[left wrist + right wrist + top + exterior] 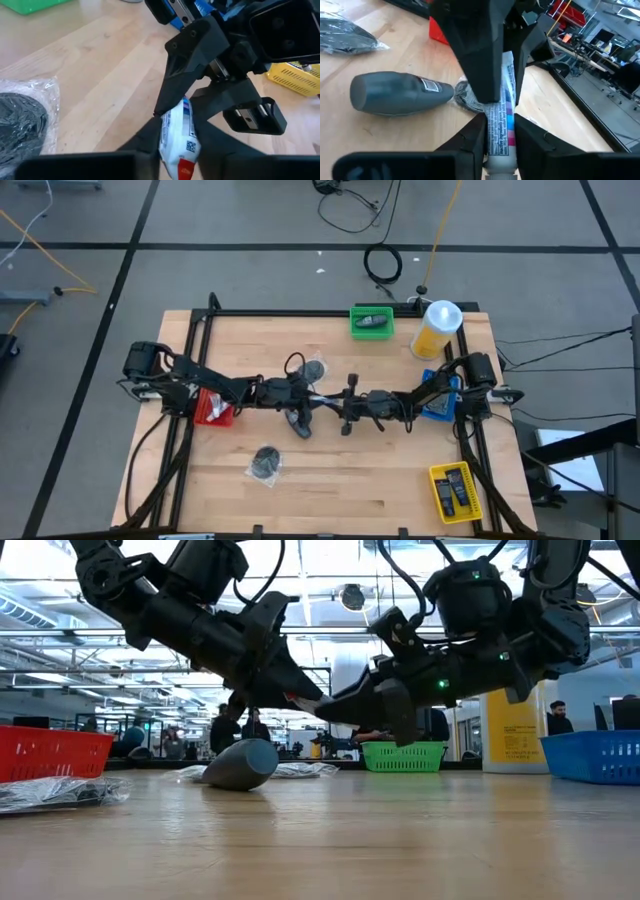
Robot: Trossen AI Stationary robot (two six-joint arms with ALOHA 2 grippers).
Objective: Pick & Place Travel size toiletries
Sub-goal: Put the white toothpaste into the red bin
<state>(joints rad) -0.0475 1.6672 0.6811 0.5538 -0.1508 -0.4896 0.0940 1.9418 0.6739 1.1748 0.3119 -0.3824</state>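
Grey floor [250, 220] with dark seam lines is surrounding the table; black cables [380, 262] are lying on it.

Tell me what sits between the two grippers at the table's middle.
A small white tube, printed blue and red, held at once by the left gripper and right gripper; both wrist views show it.

Four small baskets sit around the yellow bottle [437, 328]: green [372, 322] beside it, blue [440, 398] below it, yellow [455, 491] farther below, red [211, 407] far across. Two wrapped dark round packets [266, 464] [312, 369]. One grey tube [298, 421]. One white tube [179, 140].
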